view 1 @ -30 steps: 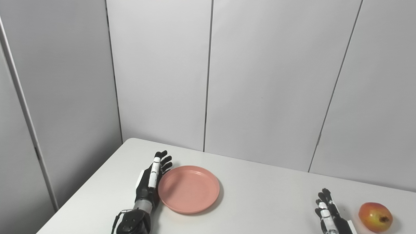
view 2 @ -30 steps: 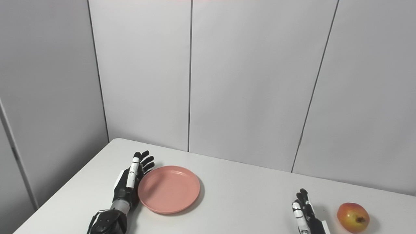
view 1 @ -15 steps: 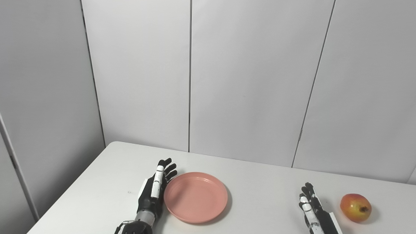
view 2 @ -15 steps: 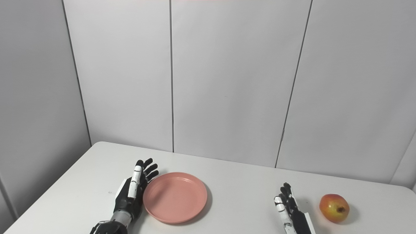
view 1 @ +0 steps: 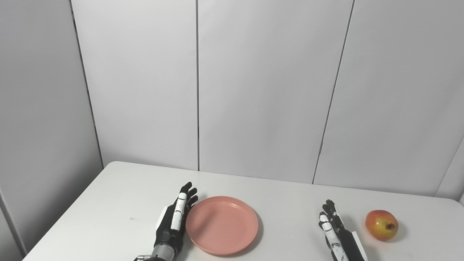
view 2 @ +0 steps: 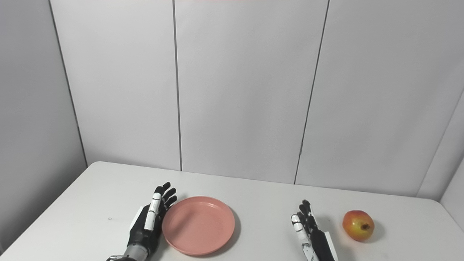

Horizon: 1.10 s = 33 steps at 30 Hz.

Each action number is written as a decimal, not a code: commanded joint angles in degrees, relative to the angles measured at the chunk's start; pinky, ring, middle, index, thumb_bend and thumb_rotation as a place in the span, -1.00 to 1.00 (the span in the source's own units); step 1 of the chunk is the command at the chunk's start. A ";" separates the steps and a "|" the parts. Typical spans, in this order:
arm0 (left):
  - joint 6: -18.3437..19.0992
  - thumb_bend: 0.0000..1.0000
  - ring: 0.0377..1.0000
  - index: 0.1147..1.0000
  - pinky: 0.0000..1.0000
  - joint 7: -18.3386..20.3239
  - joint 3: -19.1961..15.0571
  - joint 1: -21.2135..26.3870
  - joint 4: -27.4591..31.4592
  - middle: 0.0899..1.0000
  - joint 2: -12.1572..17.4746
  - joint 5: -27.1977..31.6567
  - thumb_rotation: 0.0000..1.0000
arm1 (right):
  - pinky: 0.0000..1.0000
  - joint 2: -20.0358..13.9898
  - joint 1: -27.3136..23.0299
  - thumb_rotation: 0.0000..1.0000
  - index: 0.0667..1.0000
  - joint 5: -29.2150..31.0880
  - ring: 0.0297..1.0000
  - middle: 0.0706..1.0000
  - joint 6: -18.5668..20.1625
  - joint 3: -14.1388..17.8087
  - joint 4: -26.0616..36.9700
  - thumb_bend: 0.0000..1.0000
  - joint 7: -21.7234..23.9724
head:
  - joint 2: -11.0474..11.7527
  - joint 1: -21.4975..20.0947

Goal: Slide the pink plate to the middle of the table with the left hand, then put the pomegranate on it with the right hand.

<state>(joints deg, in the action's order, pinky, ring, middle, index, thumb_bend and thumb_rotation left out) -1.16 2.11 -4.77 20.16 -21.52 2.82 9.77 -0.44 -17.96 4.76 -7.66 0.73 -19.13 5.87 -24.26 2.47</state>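
Left eye view: the left hand (view 1: pixel 174 226) is being held edge-on against the left rim of the pink plate (view 1: pixel 222 224), fingers straight and slightly spread, nothing grasped. This posture is judged to be chosen so that the plate can be pushed sideways across the white table (view 1: pixel 108 203) toward its middle; the plate is lying left of centre. The right hand (view 1: pixel 339 235) is being kept flat and empty, fingers extended, near the pomegranate (view 1: pixel 381 224) but apart from it, presumably in waiting for its turn. The fruit is resting toward the table's right side.

Right eye view: the same arrangement is being shown from slightly further right, so that more of the table's right edge beyond the pomegranate (view 2: pixel 358 225) is being revealed. The gap between the right hand (view 2: pixel 311 235) and the fruit is being seen more plainly here, while the contact of the left hand (view 2: pixel 146 226) with the plate (view 2: pixel 198 224) is being shown equally in both.
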 commanded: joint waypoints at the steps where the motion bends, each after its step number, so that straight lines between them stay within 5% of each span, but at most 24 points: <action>1: -1.33 0.05 0.90 0.91 0.87 0.47 0.85 -0.23 0.80 0.91 -0.96 -0.78 1.00 | 0.98 0.92 0.74 0.58 1.00 -0.29 0.99 1.00 -2.84 -0.63 -1.89 0.02 -0.06 | -0.06 0.03; 10: -4.39 0.03 0.90 0.95 0.86 -0.13 3.59 -1.89 0.31 0.93 -3.13 -4.55 1.00 | 0.95 1.18 0.36 0.64 1.00 -2.93 0.98 1.00 -2.65 -1.30 -2.68 0.06 -1.23 | -0.59 -3.15; 33: -5.82 0.10 0.89 0.84 0.86 7.19 1.67 -3.50 -0.86 0.89 -3.86 3.17 1.00 | 0.93 2.60 -0.26 0.82 1.00 -7.59 0.99 1.00 -0.69 -4.00 -2.26 0.18 -3.94 | -2.38 -8.97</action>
<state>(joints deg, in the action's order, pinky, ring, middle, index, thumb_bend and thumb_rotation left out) -5.77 8.22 -2.96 18.45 -20.80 -0.55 11.38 1.30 -18.57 -2.50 -7.68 -2.85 -20.03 2.40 -26.28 -6.50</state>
